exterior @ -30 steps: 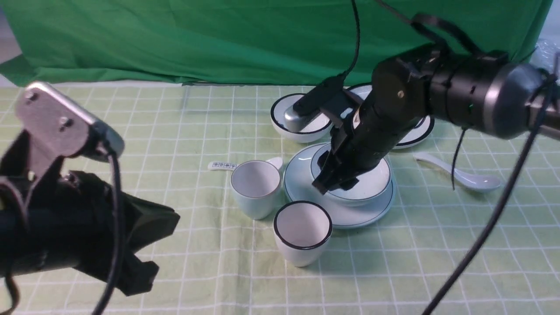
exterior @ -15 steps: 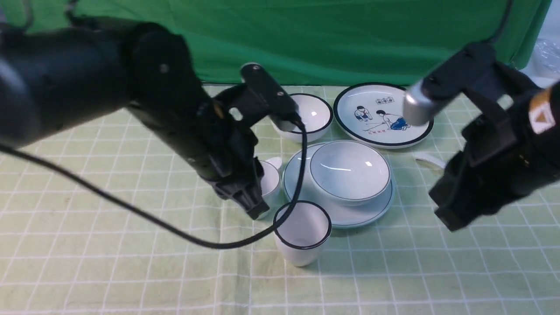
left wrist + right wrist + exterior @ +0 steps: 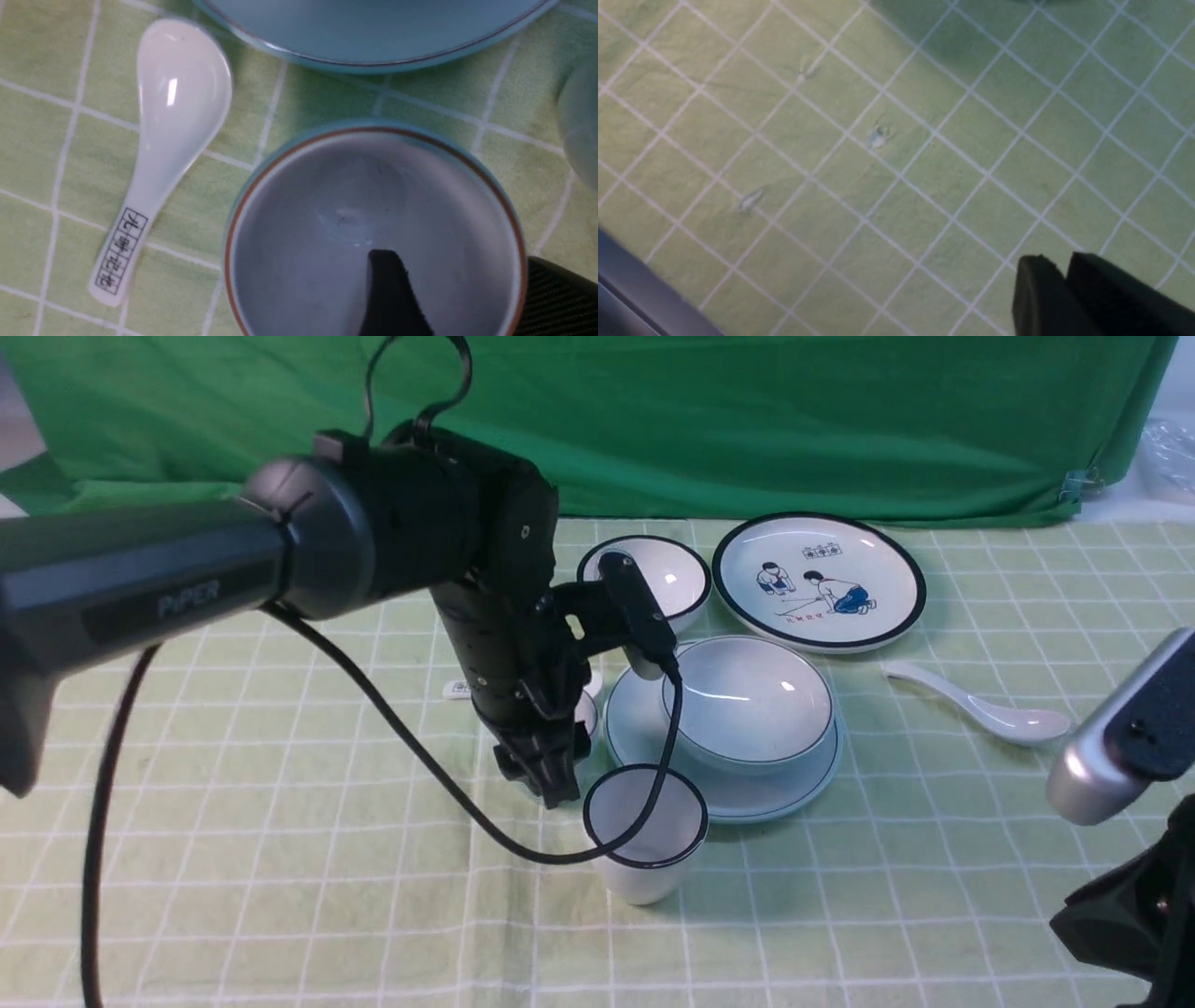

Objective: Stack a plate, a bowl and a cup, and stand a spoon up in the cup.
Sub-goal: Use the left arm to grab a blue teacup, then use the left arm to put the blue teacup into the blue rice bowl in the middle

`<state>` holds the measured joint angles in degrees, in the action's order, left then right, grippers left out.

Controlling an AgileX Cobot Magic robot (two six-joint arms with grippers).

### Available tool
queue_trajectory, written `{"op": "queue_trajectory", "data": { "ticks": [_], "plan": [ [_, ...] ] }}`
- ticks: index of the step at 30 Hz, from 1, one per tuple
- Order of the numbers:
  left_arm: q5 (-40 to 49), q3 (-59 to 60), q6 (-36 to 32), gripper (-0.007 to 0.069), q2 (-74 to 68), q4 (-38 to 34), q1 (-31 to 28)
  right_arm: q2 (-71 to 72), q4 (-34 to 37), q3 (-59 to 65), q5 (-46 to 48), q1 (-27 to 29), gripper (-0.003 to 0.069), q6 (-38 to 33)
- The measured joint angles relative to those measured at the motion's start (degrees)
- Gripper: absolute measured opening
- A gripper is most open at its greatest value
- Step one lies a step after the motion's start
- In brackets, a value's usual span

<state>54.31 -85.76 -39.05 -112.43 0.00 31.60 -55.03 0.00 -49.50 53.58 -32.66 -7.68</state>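
Now, your left gripper (image 3: 546,780) points straight down over the cup (image 3: 336,205). The cup stands upright on the checked green cloth (image 3: 280,859), just left of the plate (image 3: 747,805) and not touching it. In the left wrist view you see one finger (image 3: 390,294) inside the cup, clear of the wall, and the other outside the rim. The jaws are parted and straddle the wall without clamping it. In the front view the arm hides most of the cup.

The bowl (image 3: 747,695) sits upright in the plate, with nothing in it. The plain spoon (image 3: 990,714) lies on the cloth to the right of that pair, apart from them, scoop end farthest right.

The marked spoon (image 3: 163,140) lies hollow up beside the cup, near it but not touching. The black-rimmed cup (image 3: 644,826) stands just in front of the plate, close to your left fingertips, and the arm's cable (image 3: 420,756) loops across its mouth in the front view. The black-rimmed bowl (image 3: 667,574) and the pictured plate (image 3: 822,583) sit behind the stack.

Your right gripper (image 3: 1066,268) hangs high at the near right over bare cloth. Its tips are drawn close together with a small gap showing and nothing between them.
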Motion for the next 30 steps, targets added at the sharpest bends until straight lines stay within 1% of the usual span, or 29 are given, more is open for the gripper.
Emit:
{"op": "queue_trajectory", "data": {
  "ticks": [2,3,4,5,7,9,13,15,17,18,21,22,26,30],
  "plan": [
    [-0.57,0.00,-0.11,0.0165,-0.28,0.00,0.00,1.33,0.00,0.52,0.05,0.00,0.0127,0.46],
    [-0.56,0.00,-0.17,0.0139,-0.28,0.00,0.00,1.66,0.00,0.53,0.05,0.00,0.0127,0.51],
    [-0.11,-0.13,-0.36,0.0069,-0.28,0.00,0.00,2.41,0.00,0.67,0.17,0.00,0.0129,0.59],
    [1.72,-0.71,-0.67,0.0040,-0.28,0.44,0.00,3.29,-0.39,0.67,0.24,0.00,0.0130,0.59],
    [4.79,-1.83,-0.78,0.0036,0.02,0.67,0.00,4.23,-1.19,0.67,0.32,0.00,0.0131,0.65],
    [8.35,-5.58,0.09,0.0036,1.54,1.26,0.11,5.77,-2.86,0.67,0.32,0.00,0.0132,1.00],
    [10.34,-13.60,0.50,0.0036,3.08,1.47,1.20,8.71,-6.09,0.67,0.36,0.00,0.0133,3.30],
    [11.57,-20.59,0.62,0.0036,2.19,1.22,3.62,10.80,-7.58,0.67,0.36,0.00,0.0134,4.83],
    [12.16,-23.35,0.68,0.0036,0.75,0.93,4.96,11.89,-7.87,0.67,0.43,0.00,0.0135,5.31],
    [13.00,-26.54,0.68,0.0036,-2.10,0.65,6.71,12.90,-8.13,0.67,0.56,0.00,0.0138,5.78],
    [13.32,-30.09,0.75,0.0036,-7.04,0.59,8.74,13.86,-8.31,0.67,1.09,0.00,0.0141,6.17],
    [13.26,-32.96,0.75,0.0036,-11.62,0.64,10.25,14.33,-8.39,0.67,2.25,0.00,0.0144,6.54],
    [13.57,-37.35,0.87,0.0036,-17.50,0.65,11.54,14.78,-8.45,0.67,4.86,0.00,0.0144,6.80],
    [13.78,-39.48,0.92,0.0036,-20.25,0.45,11.74,15.06,-8.50,0.67,5.93,0.00,0.0144,6.82]
  ]
}}
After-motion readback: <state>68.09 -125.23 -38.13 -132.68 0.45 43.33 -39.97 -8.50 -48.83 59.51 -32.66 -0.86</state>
